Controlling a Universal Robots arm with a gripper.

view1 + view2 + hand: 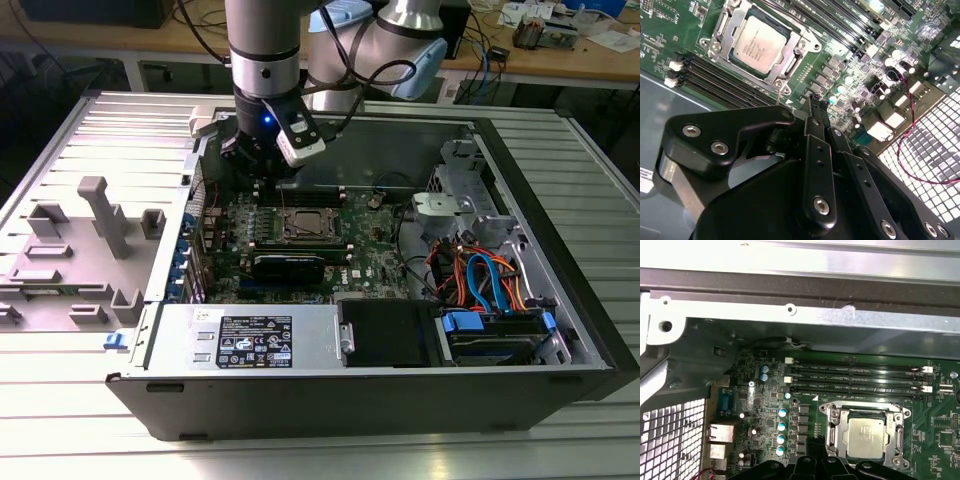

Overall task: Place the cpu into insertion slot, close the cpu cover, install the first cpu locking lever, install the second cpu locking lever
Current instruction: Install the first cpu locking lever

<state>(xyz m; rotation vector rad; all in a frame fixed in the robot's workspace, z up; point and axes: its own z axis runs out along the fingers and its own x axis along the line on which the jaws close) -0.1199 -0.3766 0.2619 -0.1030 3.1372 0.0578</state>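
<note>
The cpu (757,45) lies flat in the insertion slot (305,226) on the green board, its silver-grey top facing up. It also appears in the first wrist view as the cpu (867,436). The cpu cover (801,46) lies down around the chip as a silver frame, seen too as the cpu cover (832,432). A thin lever end (781,90) sticks out by the socket's corner. My gripper (813,102) hangs above the board beside the socket, toward the exterior view's left and back. Its black fingers (817,150) are shut with nothing between them.
Long black memory slots (855,377) run beside the socket. The case's back wall (800,315) and a perforated grille (670,440) stand close by. A power supply (260,340) sits at the front, orange and blue cables (480,280) on the exterior view's right, and a grey plastic shroud (95,240) outside the case.
</note>
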